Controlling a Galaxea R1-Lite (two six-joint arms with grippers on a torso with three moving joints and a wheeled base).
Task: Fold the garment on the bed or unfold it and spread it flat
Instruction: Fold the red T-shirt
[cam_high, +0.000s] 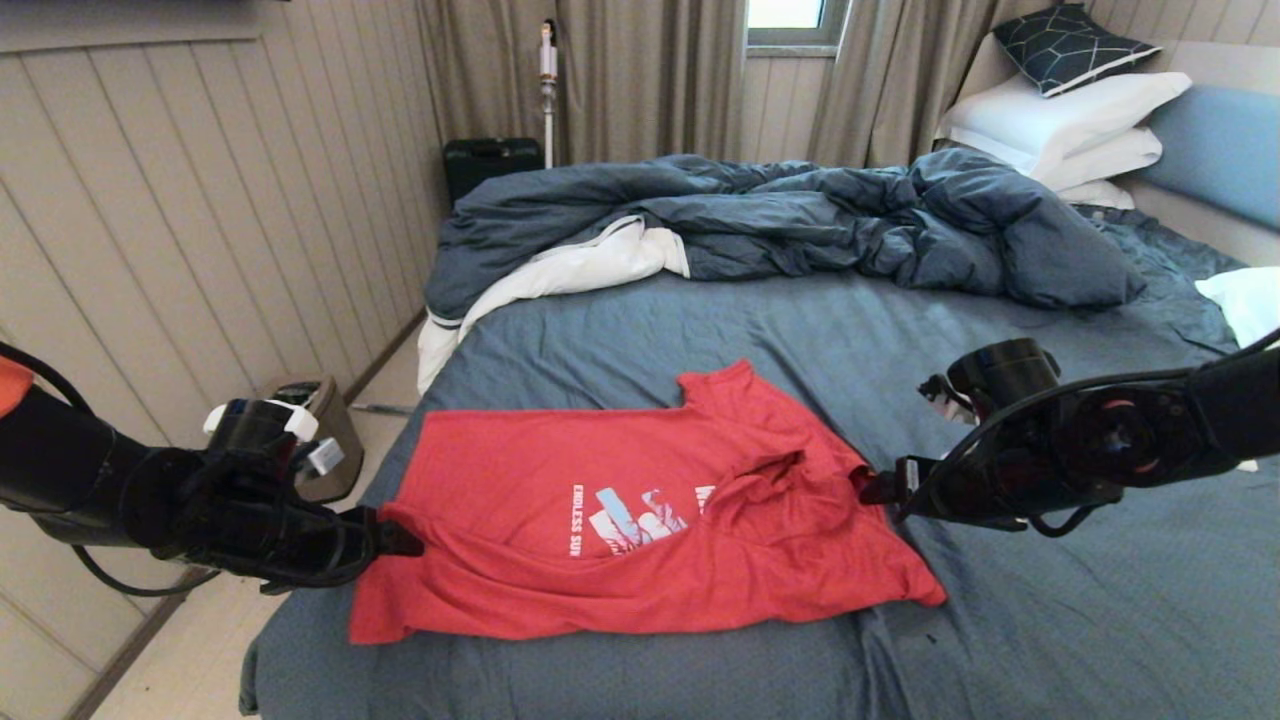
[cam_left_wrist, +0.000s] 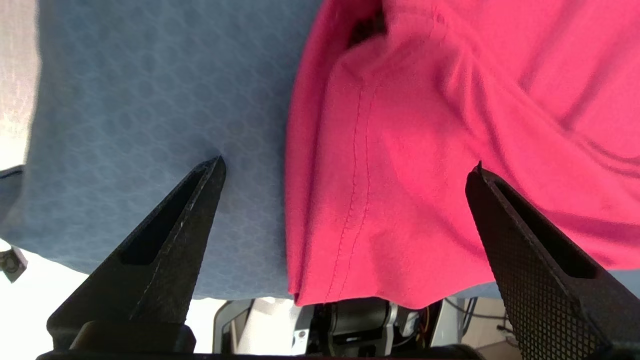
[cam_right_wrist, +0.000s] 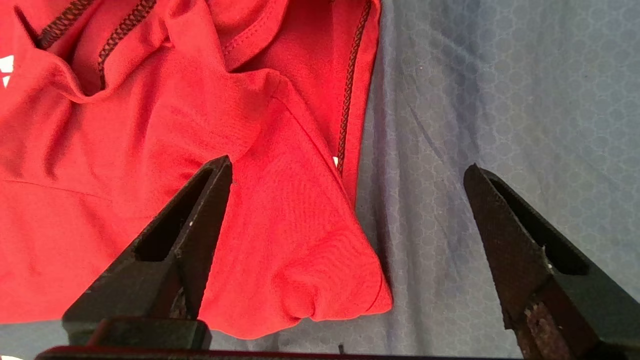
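Cloth is about to be taken at both ends. The garment (cam_high: 640, 520) is seen lying rumpled on the near part of the bed (cam_high: 1050, 600), its chest print half buried in a fold. The left gripper (cam_high: 400, 537) is held at the hem end, fingers spread wide and straddling the hem edge. The right gripper (cam_high: 872, 487) is set at the collar end, equally wide, with nothing clamped. For a clean spread, a single layer should probably be pinched at each end, the sheet left out of the bite, and both ends drawn apart evenly.
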